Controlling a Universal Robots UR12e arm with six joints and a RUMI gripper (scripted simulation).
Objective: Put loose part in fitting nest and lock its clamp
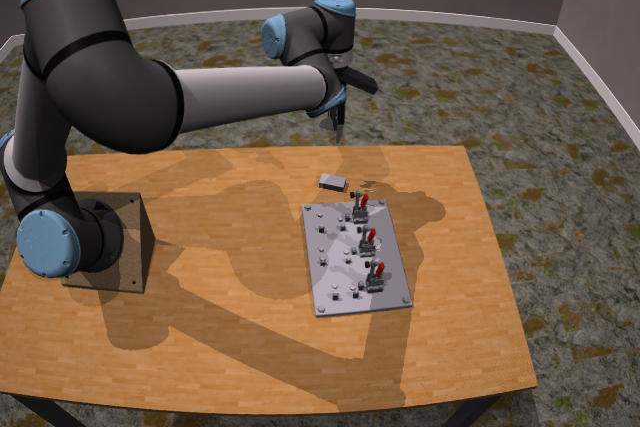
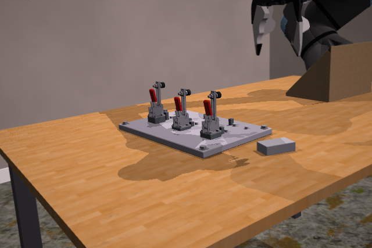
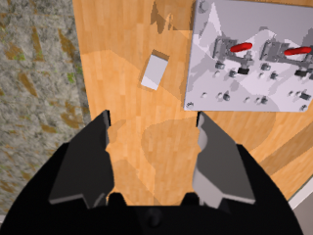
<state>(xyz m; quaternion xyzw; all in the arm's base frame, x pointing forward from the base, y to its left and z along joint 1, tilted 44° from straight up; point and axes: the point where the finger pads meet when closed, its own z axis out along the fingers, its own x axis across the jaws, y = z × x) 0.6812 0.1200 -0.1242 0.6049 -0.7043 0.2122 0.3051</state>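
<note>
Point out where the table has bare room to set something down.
Wood shows bare between the robot base and the fixture plate, and along the near table edge. It is crowded around the clamps, and tight between the loose part and the plate.

The arm [image 1: 248, 89] reaches out level, its claw [image 2: 278, 50] pointing down, part-open and holding nothing.
</note>
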